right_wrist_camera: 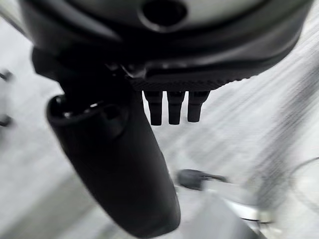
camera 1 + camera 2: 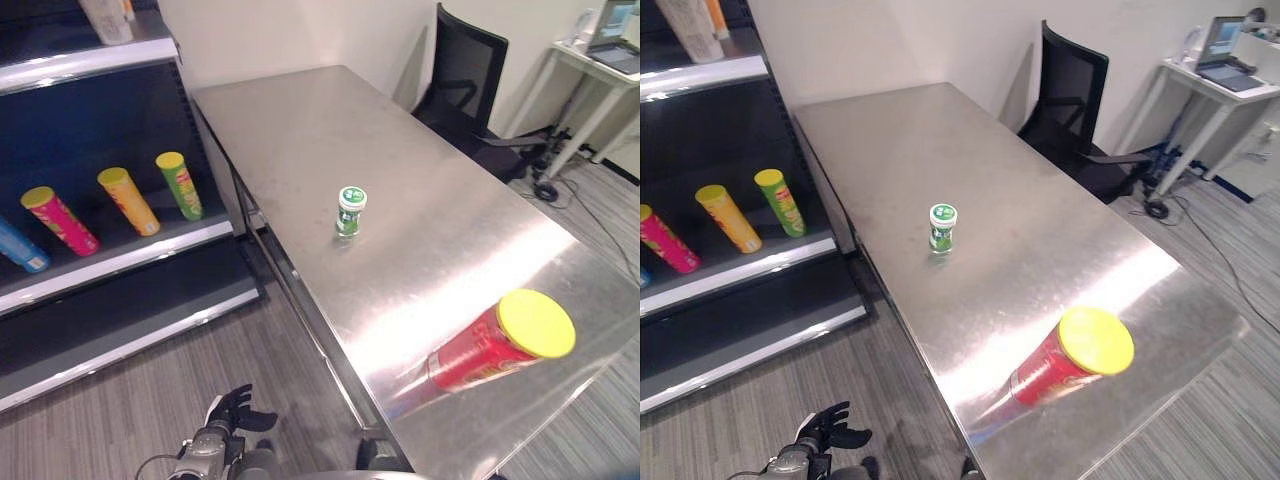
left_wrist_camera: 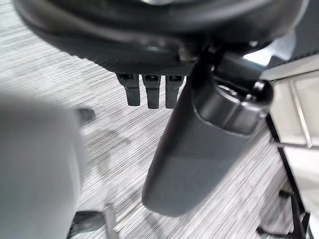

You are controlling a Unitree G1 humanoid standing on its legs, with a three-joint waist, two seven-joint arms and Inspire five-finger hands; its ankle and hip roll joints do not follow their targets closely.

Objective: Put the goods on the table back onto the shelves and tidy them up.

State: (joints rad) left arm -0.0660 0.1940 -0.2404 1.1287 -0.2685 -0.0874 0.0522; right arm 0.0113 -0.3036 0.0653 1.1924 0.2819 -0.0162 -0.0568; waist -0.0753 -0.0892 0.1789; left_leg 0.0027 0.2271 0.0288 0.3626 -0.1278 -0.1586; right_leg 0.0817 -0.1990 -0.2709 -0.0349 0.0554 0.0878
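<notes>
On the steel table stand two goods. A small green and white bottle stands upright near the middle. A red tube with a yellow lid stands near the table's front right corner. My left hand hangs low over the floor, left of the table's front end, with relaxed fingers and nothing in it. In the left wrist view its fingers are straight and the thumb sticks out. My right hand also hangs with straight fingers and holds nothing.
The dark shelf unit stands left of the table. On its middle shelf lean a blue tube, a pink tube, an orange tube and a green tube. A black chair and a white desk stand at the back right.
</notes>
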